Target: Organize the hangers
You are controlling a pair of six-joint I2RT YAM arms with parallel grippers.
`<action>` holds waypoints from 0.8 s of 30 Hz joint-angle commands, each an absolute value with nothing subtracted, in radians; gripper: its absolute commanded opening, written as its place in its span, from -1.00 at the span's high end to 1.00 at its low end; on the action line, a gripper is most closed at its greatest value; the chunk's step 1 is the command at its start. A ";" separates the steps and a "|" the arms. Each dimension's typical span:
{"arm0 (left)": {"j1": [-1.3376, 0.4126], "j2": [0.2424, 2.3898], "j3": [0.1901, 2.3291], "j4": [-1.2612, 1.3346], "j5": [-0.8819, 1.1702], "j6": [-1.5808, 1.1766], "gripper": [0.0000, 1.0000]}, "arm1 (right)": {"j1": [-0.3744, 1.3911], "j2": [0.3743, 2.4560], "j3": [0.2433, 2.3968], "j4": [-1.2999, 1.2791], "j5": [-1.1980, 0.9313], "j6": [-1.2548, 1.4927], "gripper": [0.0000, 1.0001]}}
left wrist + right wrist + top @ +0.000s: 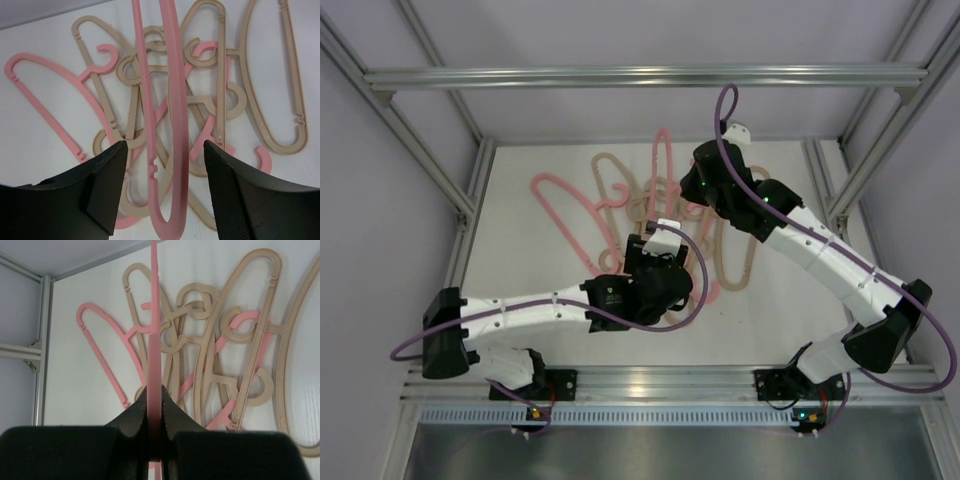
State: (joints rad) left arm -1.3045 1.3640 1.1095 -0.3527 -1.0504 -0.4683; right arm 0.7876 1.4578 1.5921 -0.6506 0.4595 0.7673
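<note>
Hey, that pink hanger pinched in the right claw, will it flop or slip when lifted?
Probably stiff: the pink hanger runs straight out of the shut right claw without sagging. It looks thin and open-framed, so likely light. Pinched on one narrow smooth edge, it could pivot or slip.

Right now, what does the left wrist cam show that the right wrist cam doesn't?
Left wrist only: the left gripper open, its fingers on either side of the raised pink hanger, which is seen broadside with gaps on both sides.
Right wrist only: the right gripper shut on that hanger, which is seen edge-on, and a frame post at the left.
Both: the loose hangers, pink and beige, overlapping on the white table.
</note>
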 commanded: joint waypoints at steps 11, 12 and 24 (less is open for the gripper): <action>-1.319 1.408 1.085 -0.385 -1.100 -0.538 -0.02 | 0.805 1.460 1.654 -0.658 0.488 0.785 1.00; -1.321 1.410 1.081 -0.384 -1.098 -0.541 -0.02 | 0.805 1.460 1.655 -0.658 0.488 0.785 1.00; -1.319 1.436 1.058 -0.420 -1.109 -0.604 0.47 | 0.805 1.470 1.661 -0.658 0.486 0.792 1.00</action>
State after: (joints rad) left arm -1.3121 1.4334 1.0660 -0.4011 -1.0794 -0.5724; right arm 0.7879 1.4673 1.6062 -0.6590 0.4633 0.7746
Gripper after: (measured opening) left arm 0.301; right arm 0.030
